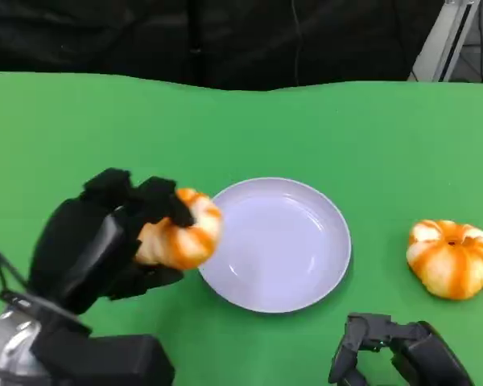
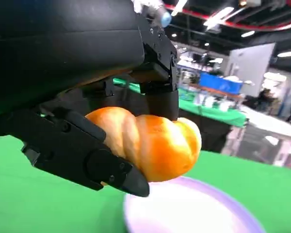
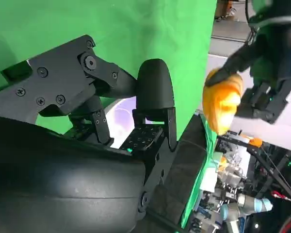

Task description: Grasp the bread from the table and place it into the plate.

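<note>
- Left hand point(image 1: 105, 241) clamped around the twisted bread roll point(image 1: 181, 229), held up off the green table point(image 1: 80, 129), right at the left rim of the lavender plate point(image 1: 322, 213).
- Right hand point(image 1: 394, 350) low near the table's front edge, holding nothing, fingers look curled in.
- Second orange-striped bread point(image 1: 453, 257) sitting right of the plate, well apart from it.
</note>
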Motion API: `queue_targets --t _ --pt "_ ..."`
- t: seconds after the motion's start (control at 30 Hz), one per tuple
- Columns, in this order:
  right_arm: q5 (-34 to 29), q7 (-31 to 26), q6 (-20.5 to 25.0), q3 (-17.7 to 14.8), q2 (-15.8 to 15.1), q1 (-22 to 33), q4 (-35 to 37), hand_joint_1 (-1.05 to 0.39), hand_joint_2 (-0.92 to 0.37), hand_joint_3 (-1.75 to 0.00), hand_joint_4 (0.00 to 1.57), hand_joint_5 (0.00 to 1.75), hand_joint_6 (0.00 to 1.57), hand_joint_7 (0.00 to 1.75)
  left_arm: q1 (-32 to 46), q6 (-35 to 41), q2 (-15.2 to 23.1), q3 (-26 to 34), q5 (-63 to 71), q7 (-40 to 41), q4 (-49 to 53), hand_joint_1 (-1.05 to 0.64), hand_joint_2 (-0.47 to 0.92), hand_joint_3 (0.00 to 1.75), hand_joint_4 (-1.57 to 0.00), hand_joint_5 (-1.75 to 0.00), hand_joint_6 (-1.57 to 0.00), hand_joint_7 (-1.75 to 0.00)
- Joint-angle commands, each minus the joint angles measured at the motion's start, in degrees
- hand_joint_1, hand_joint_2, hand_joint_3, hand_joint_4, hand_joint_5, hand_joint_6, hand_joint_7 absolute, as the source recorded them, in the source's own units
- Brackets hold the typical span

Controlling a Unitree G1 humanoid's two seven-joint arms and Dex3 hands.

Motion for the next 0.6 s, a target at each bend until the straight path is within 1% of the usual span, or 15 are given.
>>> queue_targets --t 0.03,0.1,0.17,0.27,0.4,0.47,0.6 --pt "0.1 -0.4 -0.6 -0.3 -0.2 -0.4 0.7 -0.27 -0.62 -0.91 0.80 1.54 0.78 1.34 -3.4 -1.2 -1.7 -1.2 -0.6 -1.1 2.7 -0.04 0.80 0.00 -0.50 -1.75 -0.58 -1.51" --pt "0.0 -0.4 -0.5 -0.3 -0.2 -0.6 0.7 -0.27 -0.63 -0.91 0.81 1.53 0.78 1.33 -5.0 -1.2 -3.0 -1.9 -0.6 -1.4 4.1 -0.03 0.80 0.00 -0.50 -1.75 -0.57 -1.53" --pt "-0.1 -0.5 -0.5 -0.3 -0.3 -0.7 0.8 -0.26 -0.63 -0.91 0.81 1.53 0.78 1.33 -5.7 -1.3 -3.5 -2.0 -0.5 -1.5 4.9 -0.03 0.80 0.00 -0.50 -1.75 -0.56 -1.53" --pt "-0.2 -0.7 -0.6 -0.3 0.0 -0.7 0.9 -0.26 -0.62 -0.91 0.81 1.53 0.78 1.33 -8.3 -2.1 -5.2 -3.2 -0.4 -1.2 8.7 -0.04 0.80 0.00 -0.50 -1.75 -0.60 -1.46" --pt "0.0 -0.7 -0.7 -0.2 0.0 -0.7 0.9 -0.26 -0.62 -0.92 0.81 1.53 0.79 1.32 -10.4 -2.6 -6.5 -4.0 -0.2 -1.1 11.8 -0.04 0.80 0.00 -0.51 -1.75 -0.62 -1.45" --pt "0.2 -0.6 -0.7 -0.2 0.0 -0.7 0.9 -0.26 -0.62 -0.92 0.81 1.53 0.79 1.32 -11.7 -3.0 -7.2 -4.6 -0.4 -1.4 13.7 -0.03 0.81 0.00 -0.51 -1.75 -0.60 -1.49" --pt "-0.3 -0.9 -1.0 -0.3 0.0 -0.7 1.1 -0.27 -0.62 -0.92 0.81 1.54 0.79 1.32 -15.0 -3.6 -9.1 -6.5 0.0 -1.2 19.6 -0.06 0.81 0.00 -0.50 -1.75 -0.58 -1.50"
